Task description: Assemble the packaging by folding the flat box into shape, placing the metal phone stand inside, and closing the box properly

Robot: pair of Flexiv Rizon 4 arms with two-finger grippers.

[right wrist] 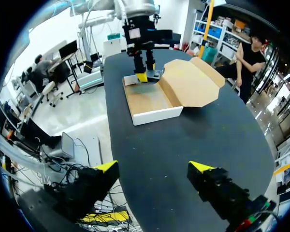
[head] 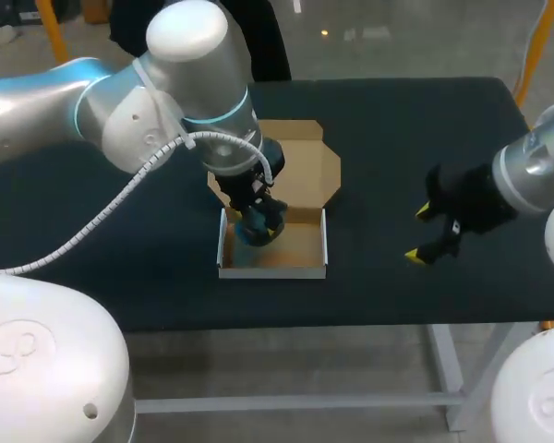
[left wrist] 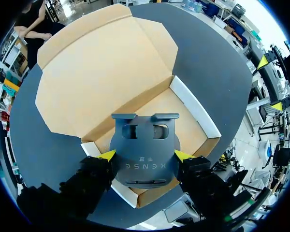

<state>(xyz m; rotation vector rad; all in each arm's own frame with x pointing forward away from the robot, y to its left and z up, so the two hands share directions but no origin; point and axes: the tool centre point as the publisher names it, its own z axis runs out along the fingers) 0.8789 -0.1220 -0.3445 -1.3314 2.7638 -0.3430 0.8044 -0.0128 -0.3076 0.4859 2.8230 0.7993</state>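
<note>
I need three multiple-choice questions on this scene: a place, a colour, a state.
1. Where is the phone stand?
A. on the bare table
B. between the left gripper's fingers, over the open box
C. on top of a shut box

2. What colour are the box's outer walls?
A. white
B. red
C. green

3. How is the right gripper?
A. shut on the box
B. shut on the stand
C. open, empty

Answers:
1 B: the yellow tips press its two sides.
2 A: they are white in the head view.
3 C: its fingers stand apart over the bare table.
</note>
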